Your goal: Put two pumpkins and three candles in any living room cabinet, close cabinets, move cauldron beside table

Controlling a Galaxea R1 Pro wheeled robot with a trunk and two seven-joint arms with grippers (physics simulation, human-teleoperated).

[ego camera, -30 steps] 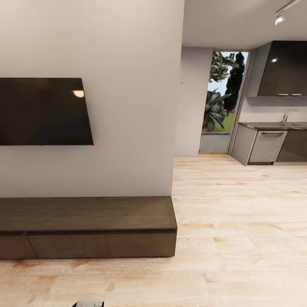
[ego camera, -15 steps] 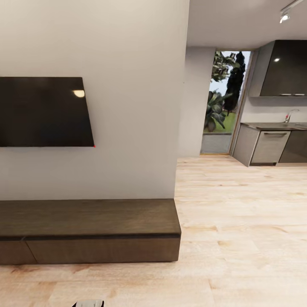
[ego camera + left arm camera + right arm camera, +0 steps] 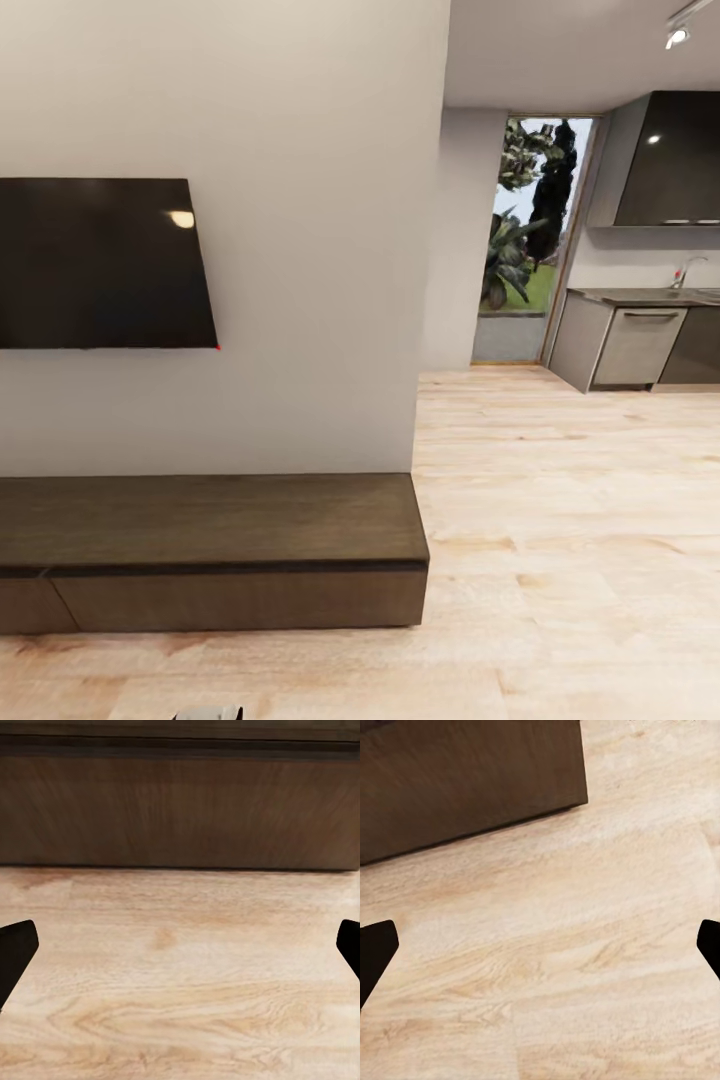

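Cabinet (image 3: 210, 550), long, low and dark brown, is sitting against a pale wall (image 3: 310, 250) in the head view, stretching from the left edge to just past the middle. Its flat fronts are lying flush and closed, and its top is bare. A black television (image 3: 100, 263) is hanging on the wall above it. Light wooden floor (image 3: 580, 520) is spreading out to the right, leading to a glass door (image 3: 520, 235) with green plants behind it and a kitchen with grey cupboards (image 3: 635, 345) at the far right.

Through the left wrist view, the left claw (image 3: 180, 952) is hanging over the wooden floor, its two dark fingertips (image 3: 15, 956) showing at opposite edges, spread wide apart with nothing between them. The cabinet's dark front is standing just beyond.

Through the right wrist view, the right claw (image 3: 540, 952) is likewise spread wide and empty, one fingertip (image 3: 375, 952) at each edge, above bare floor. The cabinet's end corner (image 3: 472, 780) is showing ahead, near the claw.
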